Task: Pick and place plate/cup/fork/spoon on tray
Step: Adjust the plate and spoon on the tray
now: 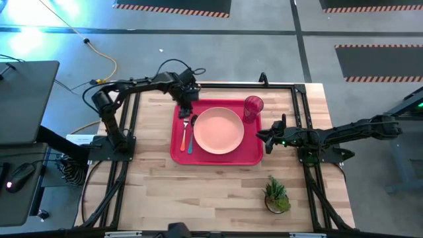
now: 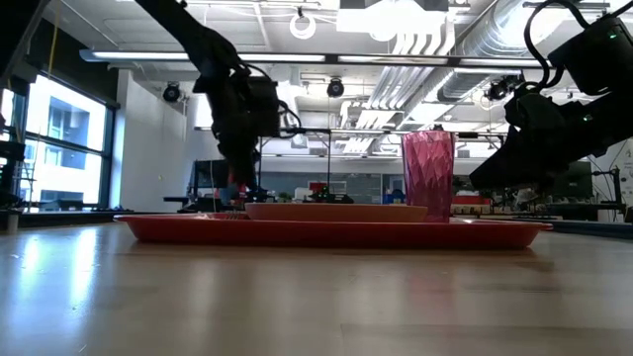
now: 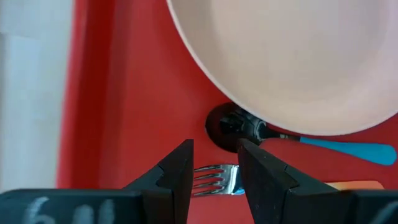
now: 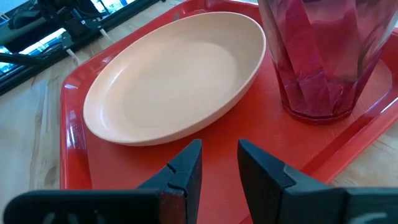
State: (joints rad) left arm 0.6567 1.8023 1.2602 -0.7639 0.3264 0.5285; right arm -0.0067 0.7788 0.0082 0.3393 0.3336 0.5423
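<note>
The red tray (image 1: 248, 157) lies mid-table. On it lie the peach plate (image 1: 218, 129), the red-pink cup (image 1: 253, 106) upright at the far right corner, and the orange-handled fork (image 1: 183, 135) and blue-handled spoon (image 1: 192, 137) side by side left of the plate. My left gripper (image 3: 216, 149) is open, low over the tray's far left part (image 1: 186, 109), its fingers standing either side of the fork's tines (image 3: 214, 177). The spoon's bowl (image 3: 227, 127) lies partly under the plate's rim (image 3: 292, 56). My right gripper (image 4: 219, 148) is open and empty at the tray's right edge (image 1: 266, 139).
A small potted green plant (image 1: 276, 195) stands near the table's front right. Black frame rails (image 1: 301, 99) run along the table's left, far and right sides. Bare wood (image 1: 198, 198) stretches between the tray and the near edge.
</note>
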